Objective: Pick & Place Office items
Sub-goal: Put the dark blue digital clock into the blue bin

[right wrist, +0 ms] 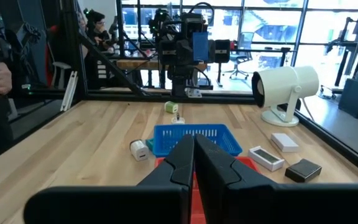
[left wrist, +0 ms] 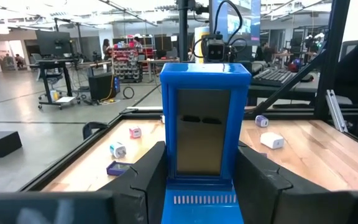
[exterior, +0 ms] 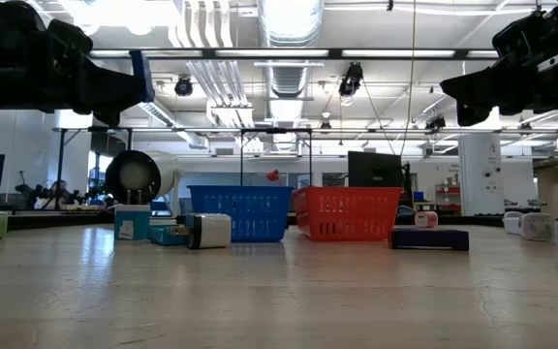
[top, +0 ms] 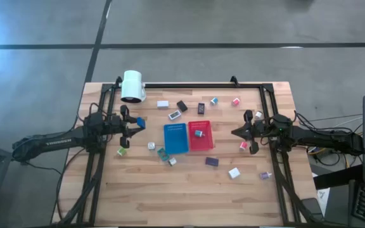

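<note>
The office items lie scattered on the wooden table (top: 189, 196), among them a white block (top: 163, 104), a black one (top: 182, 106), a pink one (top: 236, 101) and a purple one (top: 211, 161). One small item (top: 199, 133) sits inside the red tray (top: 200, 142); the blue tray (top: 175, 137) stands beside it. My left gripper (top: 139, 123) is at the table's left, above the wood, shut on a blue box-shaped item (left wrist: 204, 124) with a grey face. My right gripper (top: 235, 132) hangs shut and empty to the right of the red tray, fingers (right wrist: 185, 155) together. My left gripper pinches the blue item between its two fingers, one on each long side wall (left wrist: 168, 158), near its lower end. The fingers reach in level from the table's left. The item sticks up above the fingers (exterior: 141, 78), lifted clear of the table.
A big white lamp head (top: 132, 87) stands at the far left corner. A black frame (top: 189, 84) runs along the table's far and side edges. More small items lie around both trays; the near half of the table holds only a few.
</note>
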